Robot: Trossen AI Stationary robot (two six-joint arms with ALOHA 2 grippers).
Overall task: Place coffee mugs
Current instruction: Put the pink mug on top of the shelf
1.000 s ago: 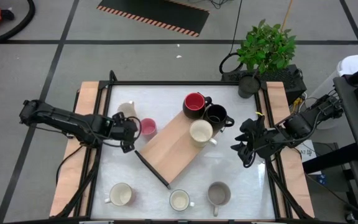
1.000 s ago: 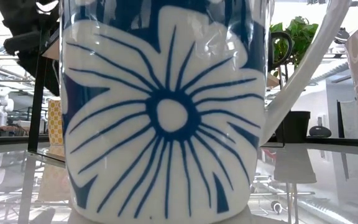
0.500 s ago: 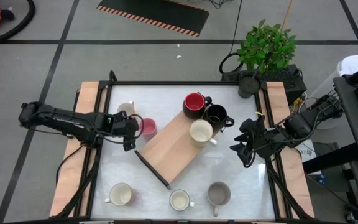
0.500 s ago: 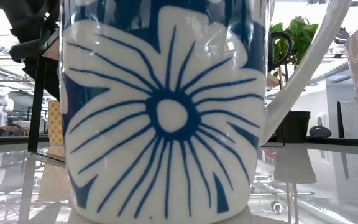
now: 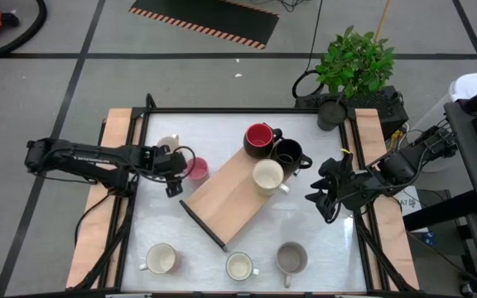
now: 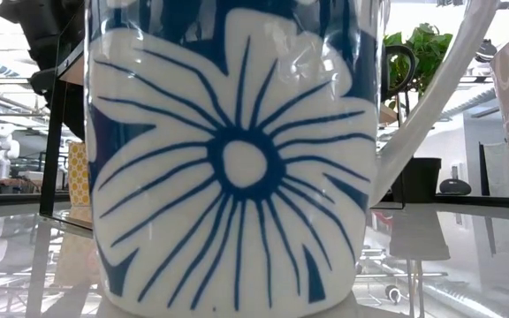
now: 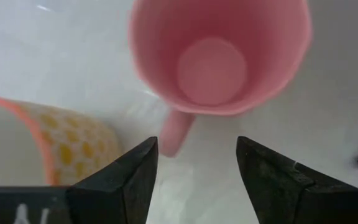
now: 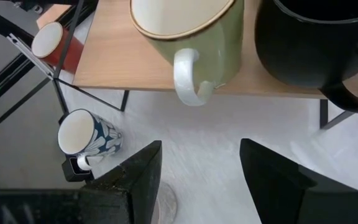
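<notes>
The pink mug (image 5: 195,169) stands upright on the white table, just left of the wooden shelf (image 5: 222,199). My left gripper (image 5: 177,170) is open at its left side. In the left wrist view the fingers (image 7: 197,146) stand on either side of the pink handle (image 7: 174,129) without visibly touching it. A cream mug with yellow pattern (image 5: 168,145) stands close beside it. The red (image 5: 259,139), black (image 5: 289,153) and cream (image 5: 267,175) mugs sit on the shelf. My right gripper (image 5: 316,199) waits open right of the shelf.
Two cream mugs (image 5: 161,259) (image 5: 239,266) and a grey mug (image 5: 291,257) stand along the near edge. The blue-flowered mug (image 6: 237,159) fills the low view. The potted plant (image 5: 350,66) is beyond the far right corner. Bare table lies between the shelf and the near mugs.
My left gripper has shifted slightly toward the far edge and swung round, so the arm now lies more level along the pink mug's left side. The pink mug has stayed in place.
</notes>
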